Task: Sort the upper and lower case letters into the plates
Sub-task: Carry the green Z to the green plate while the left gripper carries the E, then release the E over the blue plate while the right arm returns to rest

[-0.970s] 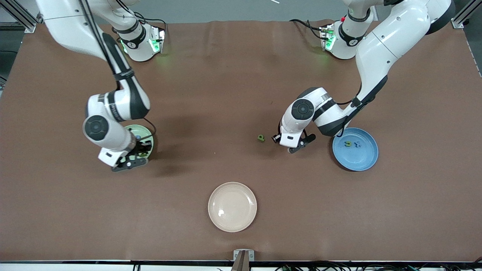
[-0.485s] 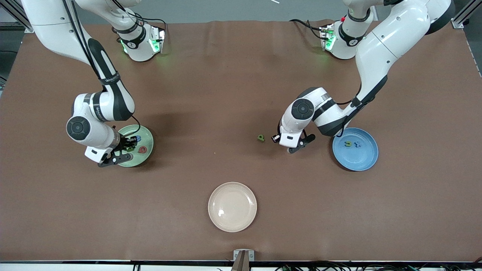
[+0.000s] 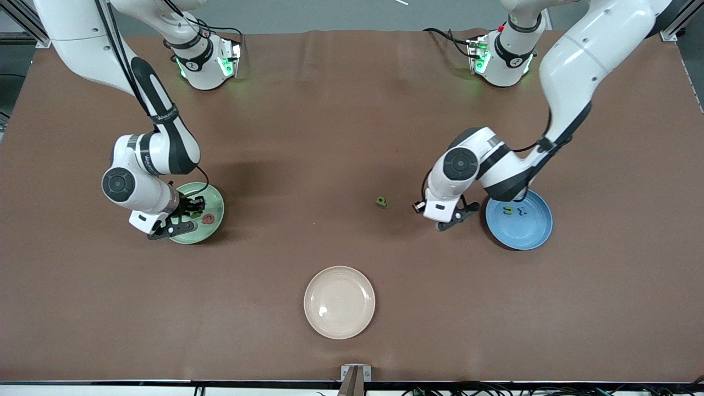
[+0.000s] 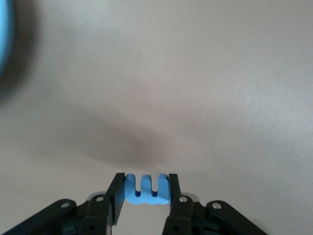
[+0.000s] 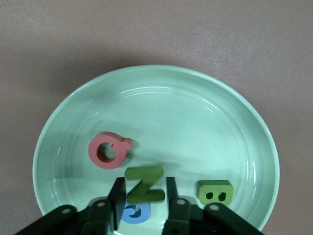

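We'd swung the left gripper, clamped on a blue letter, toward the blue plate. Right gripper over the mint plate: grip, we couldn't tell.

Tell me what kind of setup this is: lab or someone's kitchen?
Most likely a robotics lab bench, not a kitchen: two robot arms bolted along one edge of a brown-covered table, aluminium framing at the corners, and toy foam letters being sorted into a green plate and a blue plate.

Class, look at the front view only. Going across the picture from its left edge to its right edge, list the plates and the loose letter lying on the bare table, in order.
Mint green plate → cream-white plate → green letter → blue plate.
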### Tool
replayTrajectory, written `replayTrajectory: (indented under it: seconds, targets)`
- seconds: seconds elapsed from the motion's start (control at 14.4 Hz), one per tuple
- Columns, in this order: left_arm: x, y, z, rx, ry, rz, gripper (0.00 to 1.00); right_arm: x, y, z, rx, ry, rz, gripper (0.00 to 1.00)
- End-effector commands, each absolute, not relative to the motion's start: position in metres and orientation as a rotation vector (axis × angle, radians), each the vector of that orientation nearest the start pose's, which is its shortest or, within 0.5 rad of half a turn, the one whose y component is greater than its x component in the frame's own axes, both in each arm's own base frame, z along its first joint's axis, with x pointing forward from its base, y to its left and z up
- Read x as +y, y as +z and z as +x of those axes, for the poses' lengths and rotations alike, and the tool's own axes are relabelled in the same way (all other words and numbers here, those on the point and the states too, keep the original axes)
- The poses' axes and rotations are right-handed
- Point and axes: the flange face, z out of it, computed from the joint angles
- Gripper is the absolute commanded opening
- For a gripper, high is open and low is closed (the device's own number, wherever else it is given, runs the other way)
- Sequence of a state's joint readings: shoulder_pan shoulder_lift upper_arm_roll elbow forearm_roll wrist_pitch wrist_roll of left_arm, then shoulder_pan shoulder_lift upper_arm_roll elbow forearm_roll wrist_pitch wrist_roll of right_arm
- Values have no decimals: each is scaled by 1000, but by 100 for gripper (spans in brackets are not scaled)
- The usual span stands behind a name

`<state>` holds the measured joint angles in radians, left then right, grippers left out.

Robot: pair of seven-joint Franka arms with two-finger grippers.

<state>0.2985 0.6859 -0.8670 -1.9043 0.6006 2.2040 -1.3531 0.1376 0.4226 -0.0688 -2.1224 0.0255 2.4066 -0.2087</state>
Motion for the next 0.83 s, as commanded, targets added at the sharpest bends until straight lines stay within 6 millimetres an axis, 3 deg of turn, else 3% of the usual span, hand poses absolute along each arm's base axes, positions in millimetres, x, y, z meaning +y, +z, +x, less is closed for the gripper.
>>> replayTrajectory:
  seconds: [0.0, 0.14, 0.28, 0.49, 0.62, 0.76]
  targets:
    - [-228, 280, 563, -640, 160, -3068, 11, 39, 215, 565, -407, 172, -3095, 100]
    - [-181, 292, 573, -506, 208, -3082, 11, 43, 224, 572, -412, 172, -3095, 100]
    - [-153, 290, 576, -418, 240, -3075, 11, 44, 243, 582, -411, 215, -3088, 100]
    - [-102, 290, 593, -293, 219, -3112, 11, 39, 301, 598, -368, 280, -3079, 100]
    - [-66, 282, 610, -220, 194, -3112, 11, 34, 347, 596, -151, 262, -3108, 100]
    - [-58, 279, 616, -149, 141, -3105, 11, 34, 382, 590, -64, 255, -3133, 100]
